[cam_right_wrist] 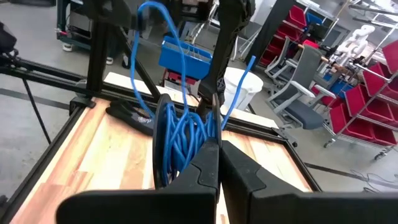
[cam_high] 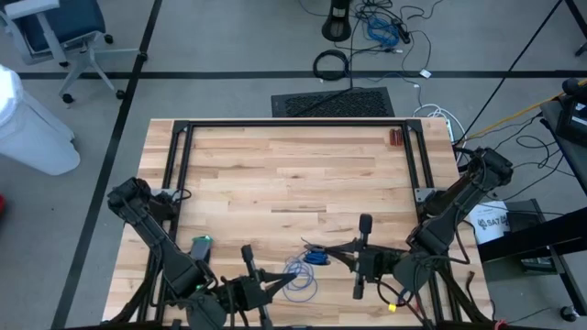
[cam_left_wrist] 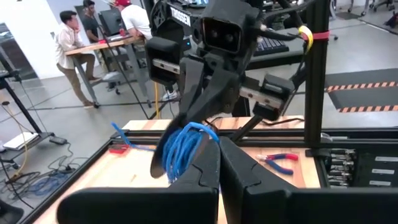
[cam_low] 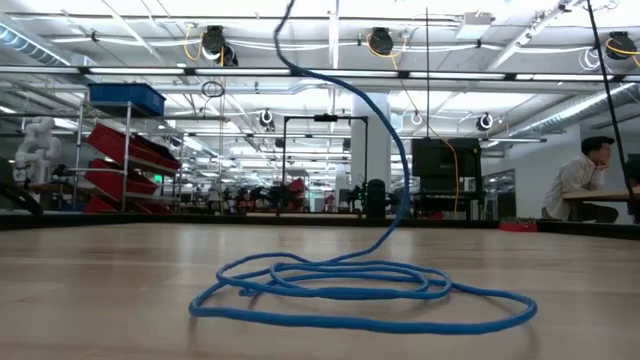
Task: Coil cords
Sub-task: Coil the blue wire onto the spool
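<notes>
Looks roughly halfway: the thin blue cord point(cam_high: 303, 271) lies in loose loops on the wooden table point(cam_high: 293, 165) near the front edge (tail lifted), with the left gripper point(cam_high: 275, 280) and right gripper point(cam_high: 332, 247) both clamped on it, so tidying remains.

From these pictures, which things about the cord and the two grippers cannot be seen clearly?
- High view: where the left gripper meets the blue cord is too small to tell.
- Low view: the cord rises past the top edge; what lifts it is cut off.
- Right wrist view: the right gripper fingers hide the bundle's lower part.
- Left wrist view: the cord's bundle is partly hidden.
</notes>
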Controlling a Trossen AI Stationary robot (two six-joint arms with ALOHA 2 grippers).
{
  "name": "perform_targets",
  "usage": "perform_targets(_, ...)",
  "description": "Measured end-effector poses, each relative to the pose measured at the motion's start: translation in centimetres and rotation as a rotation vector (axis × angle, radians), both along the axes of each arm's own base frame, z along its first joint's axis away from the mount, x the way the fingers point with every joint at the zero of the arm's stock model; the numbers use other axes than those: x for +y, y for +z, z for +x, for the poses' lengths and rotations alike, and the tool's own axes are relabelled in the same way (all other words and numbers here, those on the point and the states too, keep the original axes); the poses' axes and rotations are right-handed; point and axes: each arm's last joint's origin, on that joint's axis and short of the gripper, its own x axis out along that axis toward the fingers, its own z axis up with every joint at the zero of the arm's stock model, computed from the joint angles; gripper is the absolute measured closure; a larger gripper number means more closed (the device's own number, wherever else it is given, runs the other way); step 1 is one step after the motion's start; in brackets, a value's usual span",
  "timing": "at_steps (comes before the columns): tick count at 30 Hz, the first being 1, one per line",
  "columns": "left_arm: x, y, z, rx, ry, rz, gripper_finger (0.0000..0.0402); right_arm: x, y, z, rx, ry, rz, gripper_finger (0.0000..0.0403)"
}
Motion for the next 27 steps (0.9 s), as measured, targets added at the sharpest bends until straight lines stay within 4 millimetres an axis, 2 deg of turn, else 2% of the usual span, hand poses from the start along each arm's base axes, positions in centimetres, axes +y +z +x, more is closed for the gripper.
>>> perform_targets(13,1.2,0.2,1.7,-0.031,-0.051,-0.052,0.0400,-0.8,-1.2,1.8,0.013,-0.084,0.000,0.0403)
perform_targets(21,2.0,-1.1,3.3,-0.018,-0.069,-0.085,0.0400,-1.1,-1.2,1.8,-0.021,-0.184,0.017,0.0403)
perform_targets(27,2.7,-2.1,5.0,-0.025,-0.046,-0.095,0.0400,-1.0,-0.9,1.9,-0.048,-0.191,0.049,0.0403)
